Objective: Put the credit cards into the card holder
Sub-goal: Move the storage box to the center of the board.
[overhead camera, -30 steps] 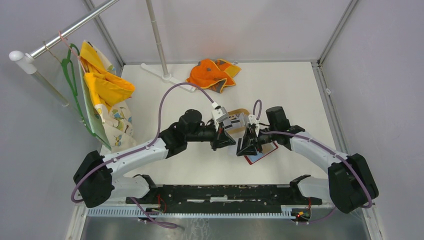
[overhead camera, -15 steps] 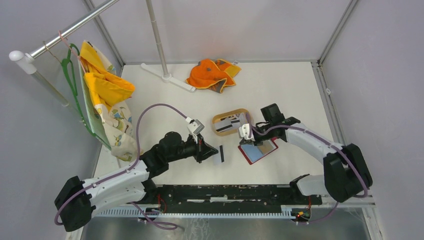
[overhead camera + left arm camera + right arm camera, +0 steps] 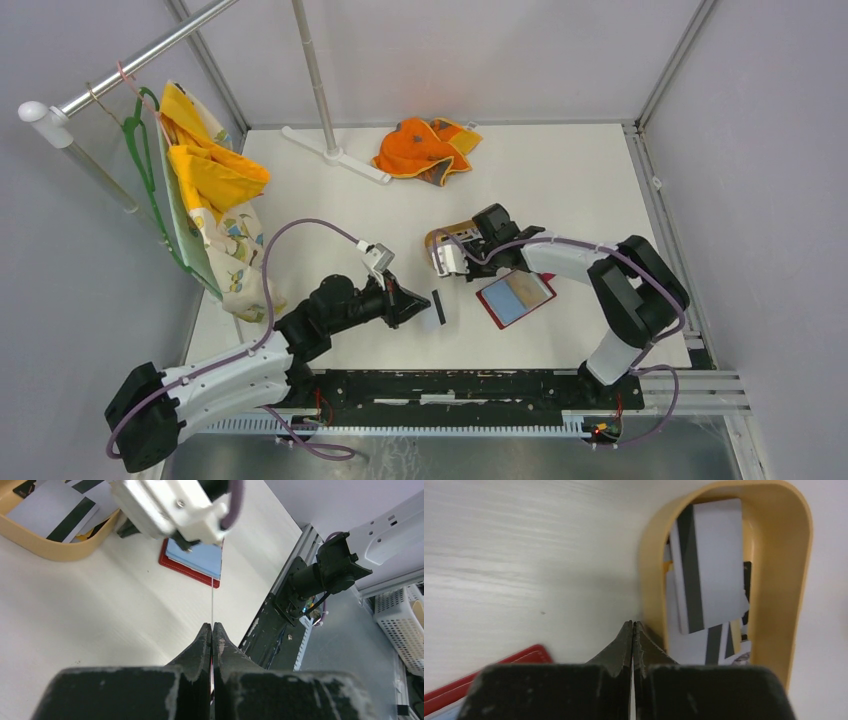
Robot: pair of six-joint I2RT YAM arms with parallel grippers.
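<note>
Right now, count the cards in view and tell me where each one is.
3 at least. One card is pinched in the shut left claw. A striped top card overlaps a lower card in the tan tray; more may be hidden underneath.

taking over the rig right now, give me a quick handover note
Left gripper: shut on one credit card, held on edge, short of the card holder.
Right gripper: shut, empty, just outside the rim of the wooden tray.
Card holder: lying open on the table beside the tray.
Other cards: several in the tray.
Done: one card picked up. I can't tell whether any card is in the holder yet.
Left: slot the held card into the holder, then the cards from the tray.
</note>
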